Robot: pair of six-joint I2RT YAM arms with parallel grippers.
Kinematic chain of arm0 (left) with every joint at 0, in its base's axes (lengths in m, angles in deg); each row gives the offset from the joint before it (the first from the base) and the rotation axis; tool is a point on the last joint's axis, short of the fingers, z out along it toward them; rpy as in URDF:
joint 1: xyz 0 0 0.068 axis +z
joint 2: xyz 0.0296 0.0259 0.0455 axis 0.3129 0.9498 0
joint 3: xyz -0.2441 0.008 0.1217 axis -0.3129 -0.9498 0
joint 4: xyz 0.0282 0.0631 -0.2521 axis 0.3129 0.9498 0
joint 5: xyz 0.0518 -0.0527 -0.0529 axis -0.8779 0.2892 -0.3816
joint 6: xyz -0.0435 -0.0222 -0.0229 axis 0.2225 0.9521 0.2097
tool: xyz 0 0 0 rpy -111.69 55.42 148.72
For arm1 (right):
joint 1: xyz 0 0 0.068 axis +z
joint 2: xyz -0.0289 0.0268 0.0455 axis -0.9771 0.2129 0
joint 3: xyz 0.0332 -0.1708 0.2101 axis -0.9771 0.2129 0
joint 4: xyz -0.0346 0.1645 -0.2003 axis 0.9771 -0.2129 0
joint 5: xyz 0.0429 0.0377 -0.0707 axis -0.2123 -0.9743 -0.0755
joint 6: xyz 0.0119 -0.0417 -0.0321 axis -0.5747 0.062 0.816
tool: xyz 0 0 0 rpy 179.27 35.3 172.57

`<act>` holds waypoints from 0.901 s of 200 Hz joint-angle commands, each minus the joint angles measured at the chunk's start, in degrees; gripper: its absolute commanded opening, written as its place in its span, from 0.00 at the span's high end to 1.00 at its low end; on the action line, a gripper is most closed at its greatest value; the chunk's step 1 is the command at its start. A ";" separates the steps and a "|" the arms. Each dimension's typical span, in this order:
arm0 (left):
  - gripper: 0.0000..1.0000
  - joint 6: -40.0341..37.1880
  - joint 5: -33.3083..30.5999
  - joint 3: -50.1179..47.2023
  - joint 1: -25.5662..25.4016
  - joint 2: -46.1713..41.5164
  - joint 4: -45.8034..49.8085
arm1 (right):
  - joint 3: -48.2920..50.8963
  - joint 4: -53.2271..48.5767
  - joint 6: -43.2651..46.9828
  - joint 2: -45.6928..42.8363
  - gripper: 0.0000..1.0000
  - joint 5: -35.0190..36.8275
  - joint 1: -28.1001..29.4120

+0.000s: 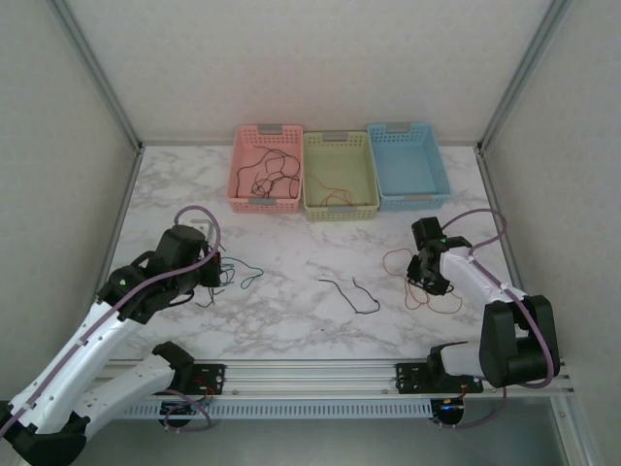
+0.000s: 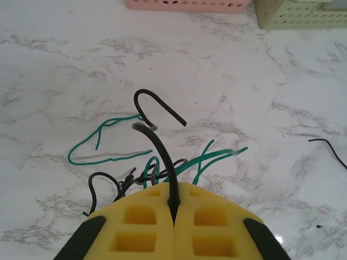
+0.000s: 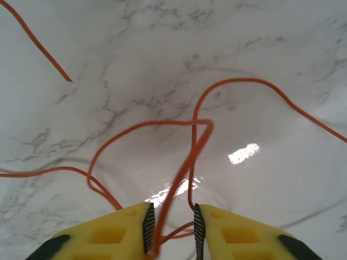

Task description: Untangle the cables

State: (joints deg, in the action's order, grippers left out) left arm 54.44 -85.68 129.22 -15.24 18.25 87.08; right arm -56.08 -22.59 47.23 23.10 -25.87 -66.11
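Here the left gripper [image 2: 174, 208] was clamped on a black cable [image 2: 160, 146] above green cables [image 2: 217, 157] on the marble table [image 2: 260, 81]. The right gripper [image 3: 172, 219] had its jaws apart, an orange cable [image 3: 187, 157] between them.

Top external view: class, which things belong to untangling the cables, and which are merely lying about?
Job: gripped black cable, green cables, orange cables, loose black cable mid-table, pink basket, green basket, blue basket.
Lying about: nothing.

light: bright, even, probably overhead | glare: marble table [image 3: 244, 153] | blur: orange cable [image 3: 181, 173] near lens
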 commanded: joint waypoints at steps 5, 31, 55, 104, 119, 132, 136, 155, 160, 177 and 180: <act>1.00 -1.07 0.80 -0.62 0.52 -0.77 -0.72 | -0.76 0.39 -0.39 -0.22 0.57 0.72 -0.33; 1.00 -1.07 0.88 -0.70 0.51 -0.79 -0.81 | -0.91 -0.16 0.51 -0.63 0.36 1.97 -0.86; 1.00 -1.16 1.13 -0.62 0.51 -0.52 -0.89 | -0.80 1.25 1.17 0.35 0.20 0.46 -1.01; 1.00 -1.16 0.98 -0.70 0.51 -0.69 -0.92 | -0.54 4.65 3.92 5.68 0.17 -7.00 -1.05; 1.00 -1.22 0.99 -0.62 0.51 -0.65 -0.81 | -0.39 5.17 4.16 6.46 0.18 -7.48 -1.04; 1.00 -1.23 0.97 -0.62 0.51 -0.78 -0.81 | -0.47 5.54 4.55 6.93 0.18 -8.90 -0.94; 1.00 -1.25 0.97 -0.62 0.51 -0.77 -0.81 | -0.48 5.63 4.63 7.06 0.18 -9.02 -0.83; 1.00 -1.16 0.89 -0.69 0.51 -0.94 -0.81 | -0.48 5.72 4.75 7.53 0.21 -8.98 -0.58; 1.00 -1.16 0.80 -0.71 0.51 -0.96 -0.81 | -0.48 5.72 4.83 7.75 0.21 -9.09 -0.53; 1.00 -1.16 0.71 -0.67 0.54 -0.78 -0.81 | -0.73 5.80 5.15 8.34 0.26 -9.66 -0.26; 1.00 -1.16 0.71 -0.71 0.54 -0.78 -0.81 | -0.74 5.81 5.25 8.41 0.26 -9.77 -0.14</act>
State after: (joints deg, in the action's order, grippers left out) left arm 54.03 -85.46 129.02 -15.24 18.23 87.06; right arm -56.17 -16.86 51.54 30.30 -34.02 -66.79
